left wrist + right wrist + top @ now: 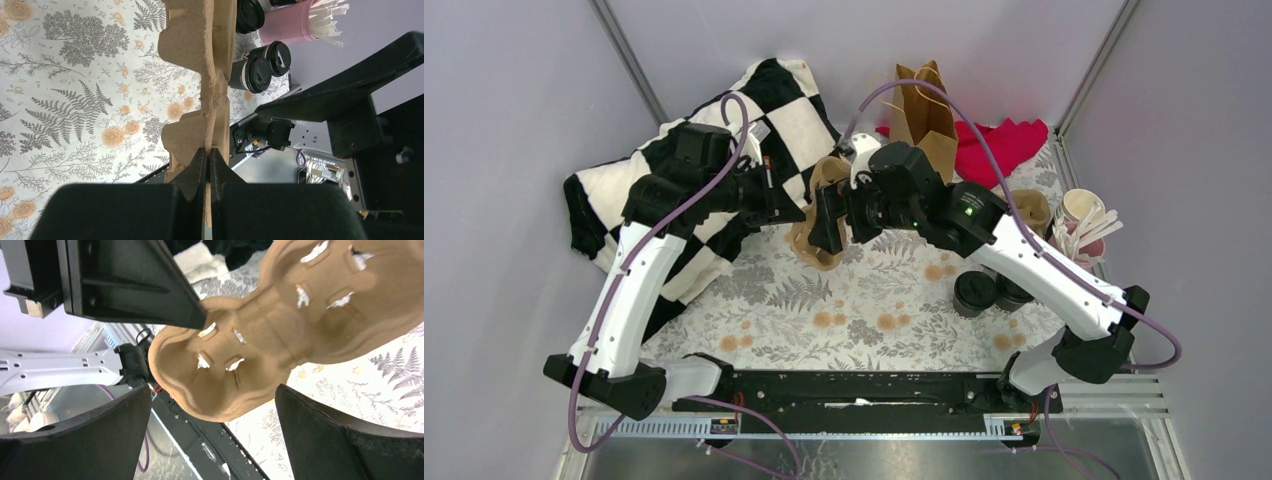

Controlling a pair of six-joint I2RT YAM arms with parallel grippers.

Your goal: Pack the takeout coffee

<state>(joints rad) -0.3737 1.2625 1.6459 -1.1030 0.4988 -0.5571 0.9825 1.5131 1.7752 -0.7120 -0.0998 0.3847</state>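
A brown moulded cup carrier (812, 243) hangs tilted on edge above the floral table, between the two grippers. My left gripper (208, 150) is shut on its rim (200, 45). The right gripper (213, 390) stands wide open just short of the carrier's rounded end (250, 355), and its fingers do not touch it. Two black takeout coffee cups (974, 292) with black lids stand on the table at the right, under the right arm. In the left wrist view they show side by side (257, 74), with a third lid (250, 15) further back.
A brown paper bag (927, 115) stands upright at the back, with a red cloth (1004, 145) beside it. A black-and-white checkered cloth (674, 200) lies at the back left. A pink cup of wooden stirrers (1084, 235) stands at the right edge.
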